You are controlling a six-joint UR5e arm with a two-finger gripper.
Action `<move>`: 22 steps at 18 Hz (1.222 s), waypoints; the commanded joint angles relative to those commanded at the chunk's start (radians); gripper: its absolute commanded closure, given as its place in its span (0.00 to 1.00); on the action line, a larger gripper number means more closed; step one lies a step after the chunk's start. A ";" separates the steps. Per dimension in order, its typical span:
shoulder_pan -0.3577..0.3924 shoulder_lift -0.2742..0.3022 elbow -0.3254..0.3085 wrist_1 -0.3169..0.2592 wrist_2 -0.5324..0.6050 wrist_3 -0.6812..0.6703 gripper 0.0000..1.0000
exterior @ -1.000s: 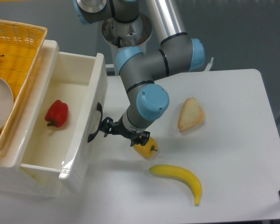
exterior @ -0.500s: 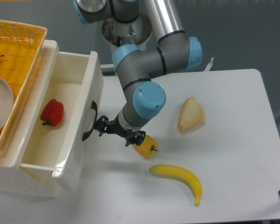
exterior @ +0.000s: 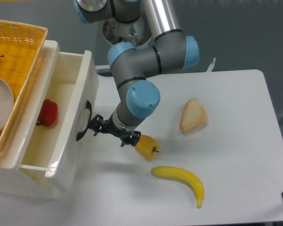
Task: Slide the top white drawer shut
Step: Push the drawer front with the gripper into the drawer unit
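Note:
The top white drawer (exterior: 66, 136) stands partly open at the left, with a curved black handle (exterior: 83, 121) on its front. A red bell pepper (exterior: 47, 113) lies inside it. My gripper (exterior: 95, 128) sits right against the drawer front, just below and right of the handle. Its black fingers are wide apart with nothing between them. The lower drawer is hidden under the top one.
A yellow wicker basket (exterior: 19, 52) with a plate sits on top of the cabinet at the far left. On the white table (exterior: 236, 169) lie a yellow bell pepper (exterior: 146, 146), a banana (exterior: 179, 181) and a slice of bread (exterior: 193, 114).
My gripper has moved left against the drawer front. The drawer has slid left into the cabinet by a few centimetres, and the red pepper has moved with it.

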 joint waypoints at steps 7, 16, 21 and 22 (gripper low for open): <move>-0.031 0.012 -0.002 0.000 0.003 -0.023 0.00; -0.051 0.020 -0.002 0.002 0.000 -0.023 0.00; -0.071 0.018 -0.002 0.005 0.006 -0.023 0.00; -0.071 0.018 -0.002 0.005 0.006 -0.023 0.00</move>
